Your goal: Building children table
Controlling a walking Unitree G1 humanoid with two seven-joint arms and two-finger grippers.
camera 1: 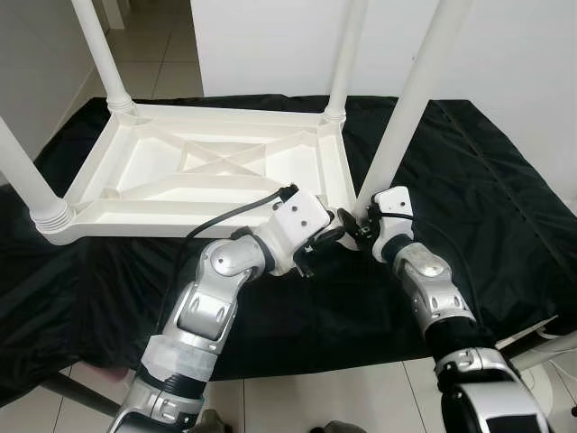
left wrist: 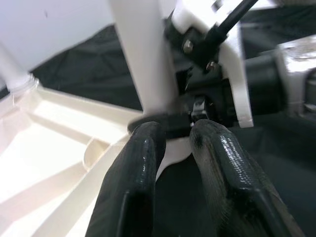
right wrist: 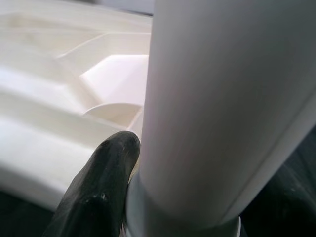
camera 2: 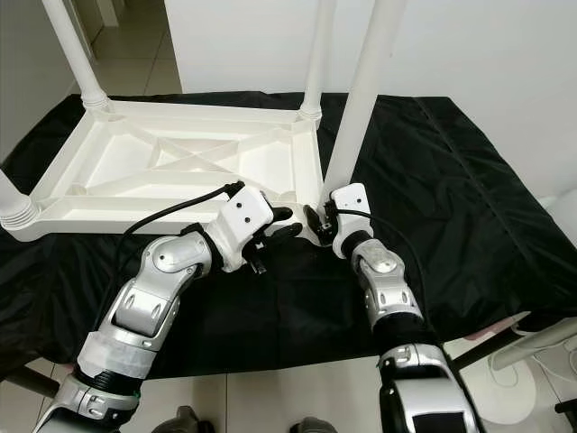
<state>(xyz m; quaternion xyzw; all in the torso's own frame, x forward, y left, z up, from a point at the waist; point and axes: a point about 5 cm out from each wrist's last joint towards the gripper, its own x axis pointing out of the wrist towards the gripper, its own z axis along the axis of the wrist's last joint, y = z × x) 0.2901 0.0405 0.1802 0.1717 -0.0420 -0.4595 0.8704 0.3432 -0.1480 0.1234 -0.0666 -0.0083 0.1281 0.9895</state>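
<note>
A white plastic children's table (camera 1: 216, 171) lies upside down on a black cloth. Three white legs stand up from its corners: far left (camera 1: 101, 50), near left (camera 1: 27, 185) and far right (camera 1: 347, 54). The fourth leg (camera 1: 410, 99) rises tilted from the near right corner. My right gripper (camera 1: 361, 221) is shut on the base of this leg (right wrist: 217, 98), one black finger (right wrist: 98, 192) pressed against it. My left gripper (camera 1: 332, 233) sits just left of that corner, its fingers (left wrist: 133, 182) nearly together with nothing between them, pointing at the leg's base.
The black cloth (camera 1: 487, 180) covers a low platform, with its front edge just below my arms. Pale tiled floor (camera 1: 343, 397) lies in front and at the back left. A white wall stands behind, and a white rod (camera 1: 550, 347) sticks out at the lower right.
</note>
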